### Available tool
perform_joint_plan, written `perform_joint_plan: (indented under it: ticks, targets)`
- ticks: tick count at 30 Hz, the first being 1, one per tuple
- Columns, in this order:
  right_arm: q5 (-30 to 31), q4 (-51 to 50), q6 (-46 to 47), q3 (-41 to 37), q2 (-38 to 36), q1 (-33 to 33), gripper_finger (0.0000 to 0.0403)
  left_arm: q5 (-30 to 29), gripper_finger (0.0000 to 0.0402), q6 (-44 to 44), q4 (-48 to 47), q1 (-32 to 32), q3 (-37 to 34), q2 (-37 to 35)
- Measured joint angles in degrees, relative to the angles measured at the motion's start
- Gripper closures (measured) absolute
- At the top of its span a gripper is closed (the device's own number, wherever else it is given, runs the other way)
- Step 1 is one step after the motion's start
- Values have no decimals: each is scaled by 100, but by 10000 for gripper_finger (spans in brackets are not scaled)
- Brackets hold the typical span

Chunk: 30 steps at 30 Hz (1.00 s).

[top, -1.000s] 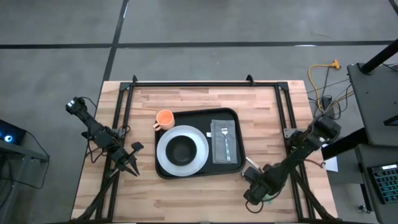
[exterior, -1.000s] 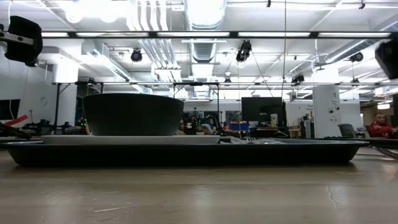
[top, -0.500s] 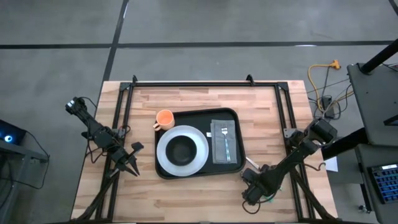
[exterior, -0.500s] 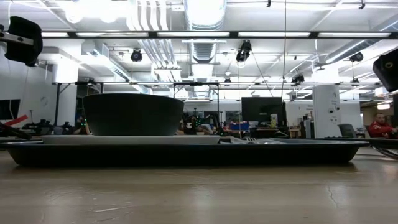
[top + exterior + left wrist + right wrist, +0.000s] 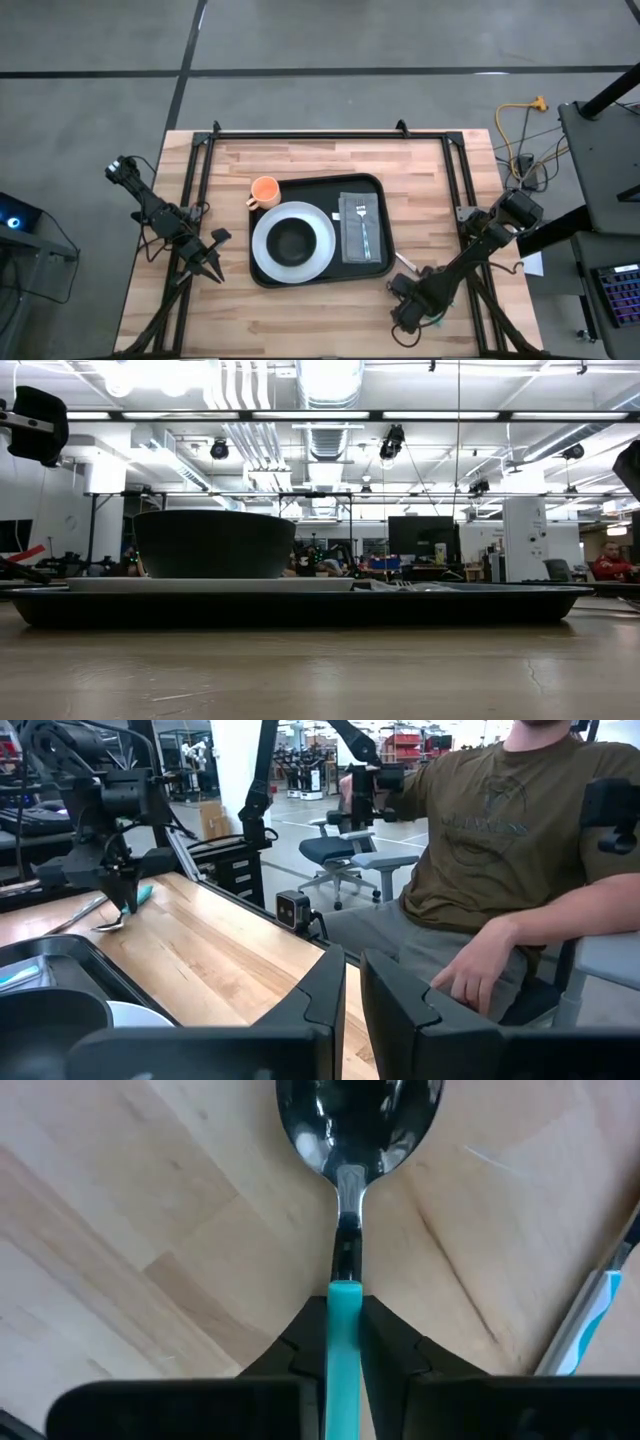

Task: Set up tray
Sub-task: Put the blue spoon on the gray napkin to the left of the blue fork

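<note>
Now right end effector [image 5: 343, 1342] clamped — spoon [image 5: 350, 1140] handle pinched.

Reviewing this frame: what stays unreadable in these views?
- Low view: the black rectangular tray rim hides the cutlery lying inside.
- Right wrist view: right gripper fingers cover most of the teal-handled metal spoon.
- High view: that spoon is too small to make out.
</note>
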Motion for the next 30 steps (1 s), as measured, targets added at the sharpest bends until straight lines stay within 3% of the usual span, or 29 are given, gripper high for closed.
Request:
perform_joint_plan:
  ticks: [12,30]
  targets:
    - [20,-169,-505,610,-72,-13,378,0,383,-1,0,0,0,0]
    - [795,-1401,-1096,1574,-74,-588,369,0,383,0,-2,-2,4,0]
